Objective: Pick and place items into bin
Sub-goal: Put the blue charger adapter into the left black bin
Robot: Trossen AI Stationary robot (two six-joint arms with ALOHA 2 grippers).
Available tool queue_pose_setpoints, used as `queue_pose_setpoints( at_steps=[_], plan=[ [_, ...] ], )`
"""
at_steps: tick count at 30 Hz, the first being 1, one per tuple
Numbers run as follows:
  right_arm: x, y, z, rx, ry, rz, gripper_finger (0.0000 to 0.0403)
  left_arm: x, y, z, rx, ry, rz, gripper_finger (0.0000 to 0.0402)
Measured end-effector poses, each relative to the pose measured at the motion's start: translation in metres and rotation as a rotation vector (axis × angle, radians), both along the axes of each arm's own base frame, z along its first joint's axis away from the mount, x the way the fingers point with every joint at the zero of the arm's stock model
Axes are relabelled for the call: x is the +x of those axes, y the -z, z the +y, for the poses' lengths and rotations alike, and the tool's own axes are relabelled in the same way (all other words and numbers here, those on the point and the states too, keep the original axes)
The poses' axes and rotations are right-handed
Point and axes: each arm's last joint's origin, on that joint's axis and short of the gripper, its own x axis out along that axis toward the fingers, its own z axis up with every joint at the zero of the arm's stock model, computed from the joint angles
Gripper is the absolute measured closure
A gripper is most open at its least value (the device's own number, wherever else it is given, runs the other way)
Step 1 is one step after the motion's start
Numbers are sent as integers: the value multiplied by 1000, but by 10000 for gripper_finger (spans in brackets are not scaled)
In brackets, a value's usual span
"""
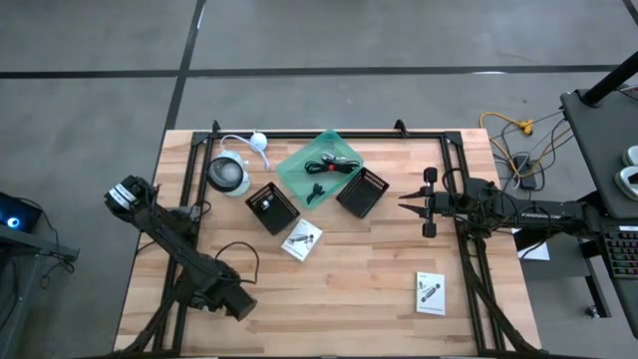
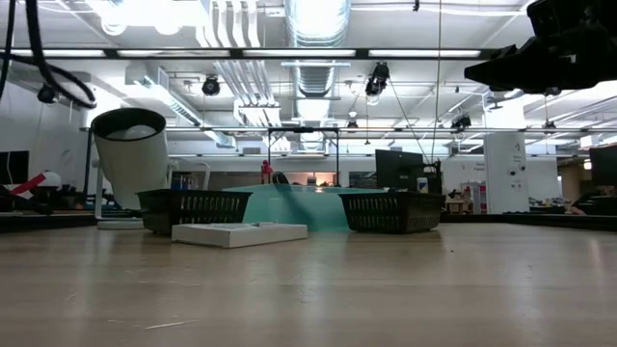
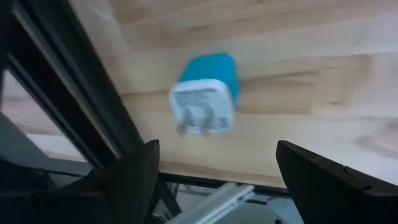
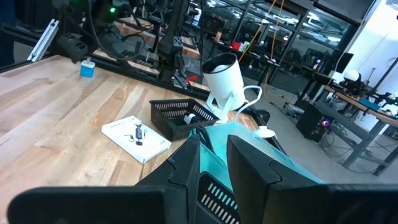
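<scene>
The green bin (image 1: 321,160) sits at the table's far middle and holds a black cable with a red tie (image 1: 334,166). Two white printed packets lie flat on the wood, one (image 1: 301,239) near the middle and one (image 1: 430,292) near the right front. In the left wrist view a blue-and-white plug adapter (image 3: 205,102) lies on the table just ahead of my left gripper (image 3: 217,186), which is open and low at the table's near left (image 1: 242,307). My right gripper (image 1: 403,206) hovers right of the bin, raised (image 2: 482,72), its fingers slightly open.
Two black mesh baskets (image 1: 272,207) (image 1: 362,191) flank the bin's near side. A white cup-shaped lamp (image 1: 229,175) with a white cord stands left of the bin. Black frame rails (image 1: 189,179) run along the table's left, far and right sides.
</scene>
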Motion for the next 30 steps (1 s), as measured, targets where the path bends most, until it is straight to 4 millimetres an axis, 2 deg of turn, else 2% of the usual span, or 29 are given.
queue_pose_setpoints(
  at_steps=[15,23,26,30],
  plan=[
    [0,0,0,0,0,0,335,-13,38,12,-23,2,-18,98],
    [0,0,0,0,1,0,335,-17,45,16,-42,36,-36,99],
    [0,0,0,0,0,0,335,-16,46,15,-55,36,-51,112],
    [0,0,0,0,1,0,335,-14,45,13,-76,44,-84,150]
  ],
)
